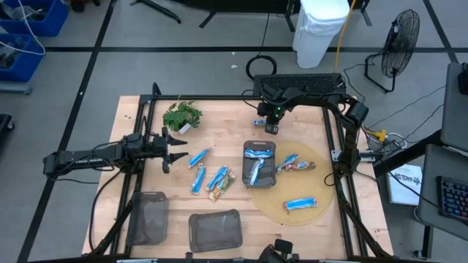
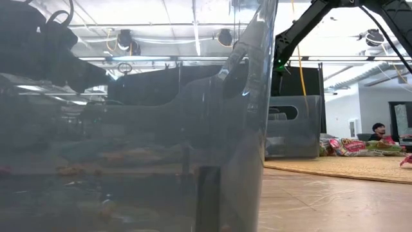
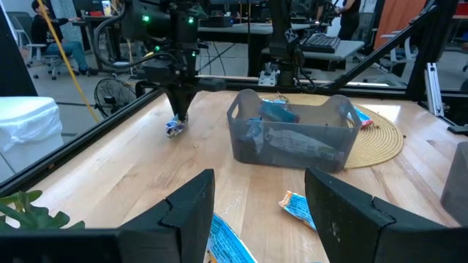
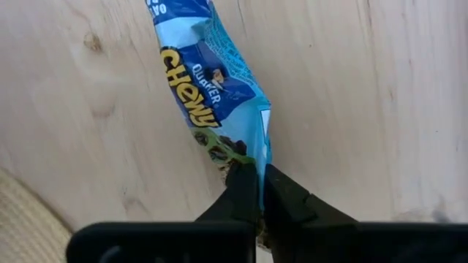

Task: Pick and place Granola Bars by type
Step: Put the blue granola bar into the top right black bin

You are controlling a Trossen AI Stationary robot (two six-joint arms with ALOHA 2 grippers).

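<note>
While the right gripper [image 4: 252, 179] pinches its fingers shut on the crumpled end of a blue-and-white foil Chewy granola bar [image 4: 212, 88] lying on the pale wooden table [image 1: 219, 109] at twelve o'clock, the sorting looks only partly done. Two blue bars already sit in the grey translucent bin [image 1: 260, 164] at the centre. Still loose are three blue bars [image 1: 198, 158] and a green-brown one [image 1: 223, 187] toward nine o'clock, plus a red bar [image 1: 301, 167] and two blue ones [image 1: 300, 204] on the round woven mat [image 1: 322, 186] at four o'clock. The left gripper [image 1: 170, 148] waits at nine o'clock, fingers apart. Two empty dark bins [image 1: 215, 230] stand at six o'clock, and a green leafy sprig [image 1: 181, 115] at eleven o'clock. Nothing appears to block the way to the grey bin.
</note>
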